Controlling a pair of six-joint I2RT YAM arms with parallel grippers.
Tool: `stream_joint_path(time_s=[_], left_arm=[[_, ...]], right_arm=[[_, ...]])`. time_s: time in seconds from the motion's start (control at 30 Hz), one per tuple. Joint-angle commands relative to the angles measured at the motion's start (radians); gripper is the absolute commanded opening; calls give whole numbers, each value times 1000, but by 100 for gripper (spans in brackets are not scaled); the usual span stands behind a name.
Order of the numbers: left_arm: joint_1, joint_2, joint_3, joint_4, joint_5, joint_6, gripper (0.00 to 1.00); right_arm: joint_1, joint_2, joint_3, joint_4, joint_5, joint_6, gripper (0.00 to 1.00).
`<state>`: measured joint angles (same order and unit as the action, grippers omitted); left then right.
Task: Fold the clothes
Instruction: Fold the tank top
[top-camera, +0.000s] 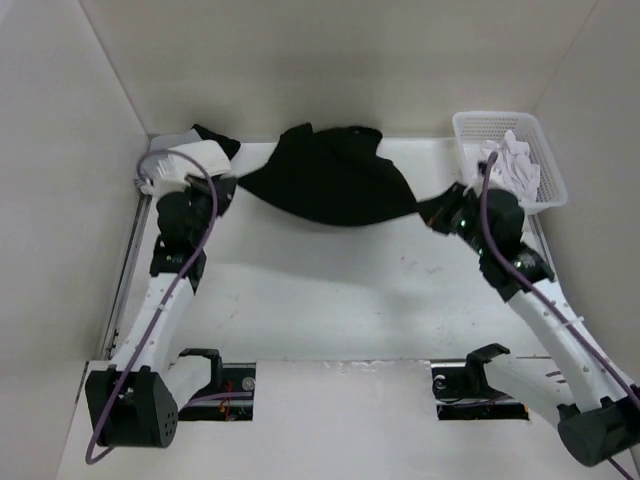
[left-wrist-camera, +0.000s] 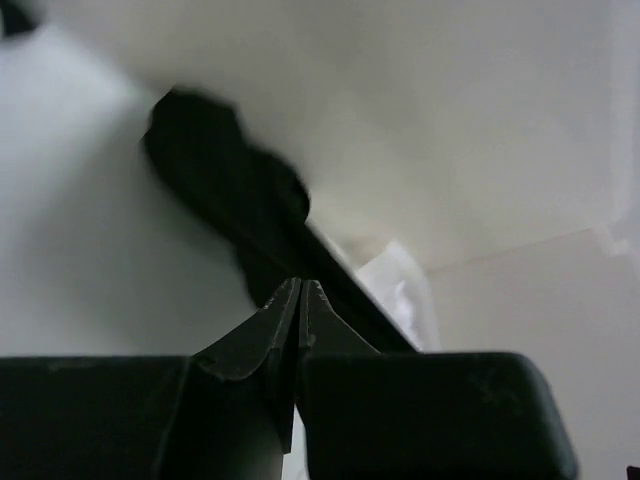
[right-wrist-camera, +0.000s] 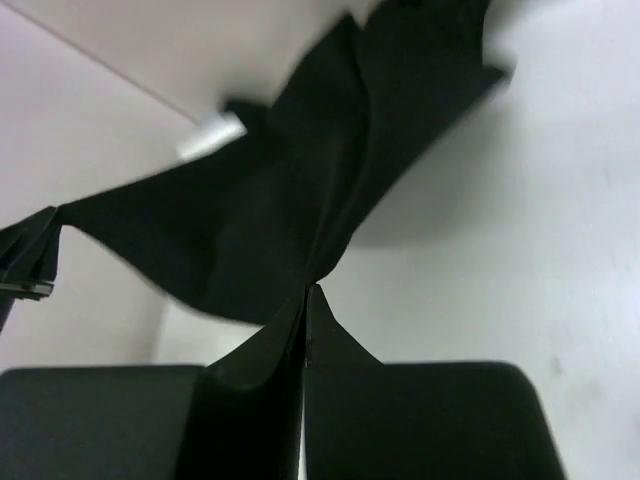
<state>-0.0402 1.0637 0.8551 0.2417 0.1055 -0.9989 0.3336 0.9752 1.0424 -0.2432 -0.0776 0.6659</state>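
Observation:
The clothes are one black tank top (top-camera: 330, 180) hanging stretched between my two grippers above the back of the table, its middle sagging and its top bunched toward the rear wall. My left gripper (top-camera: 226, 186) is shut on its left end. My right gripper (top-camera: 436, 212) is shut on its right end. In the left wrist view the jaws (left-wrist-camera: 300, 286) meet on a taut black strip of the tank top (left-wrist-camera: 230, 190). The right wrist view shows the fingertips (right-wrist-camera: 308, 292) pinching a gathered corner of the tank top (right-wrist-camera: 300, 190), which fans out away from them.
A white mesh basket (top-camera: 470, 124) holding a white cloth bundle (top-camera: 520, 166) stands at the back right, close behind the right arm. A grey, white and black cloth pile (top-camera: 185, 150) lies at the back left corner. Walls enclose the table on three sides.

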Motion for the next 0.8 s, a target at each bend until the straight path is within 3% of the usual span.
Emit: stream_joint_path(time_s=[0.0,0.1,0.23,0.3,0.4,0.57,0.67,0.7,0.77], left_arm=[[0,-181,-250,35,-24,-4,1],[15,-348,-411,-85,-9,25,1],[41,-653,-536,-382,16,88,1],[40,-792,-551,-549,16,108,1],[-86,-892,-530,-663,-51,47,0],[-241,-941,-411,-748,-237,46,0],[-286,-886,-381,-701,-329,74,0],[-293,-834,-389,-649,-346,81,0],[-299,-695,-407,-488,-374,91,0]], right_arm=[[52,-191,-238,110,58,55,0],[116,-375,-447,55,90,104,0],[236,-608,-588,-138,133,178,0],[352,-697,-611,-230,185,245,0],[556,-751,-587,-368,315,331,0],[888,-764,-567,-508,519,535,0],[1040,-658,-547,-486,666,577,1],[1040,-598,-524,-469,712,549,1],[926,-465,-461,-415,728,441,1]])
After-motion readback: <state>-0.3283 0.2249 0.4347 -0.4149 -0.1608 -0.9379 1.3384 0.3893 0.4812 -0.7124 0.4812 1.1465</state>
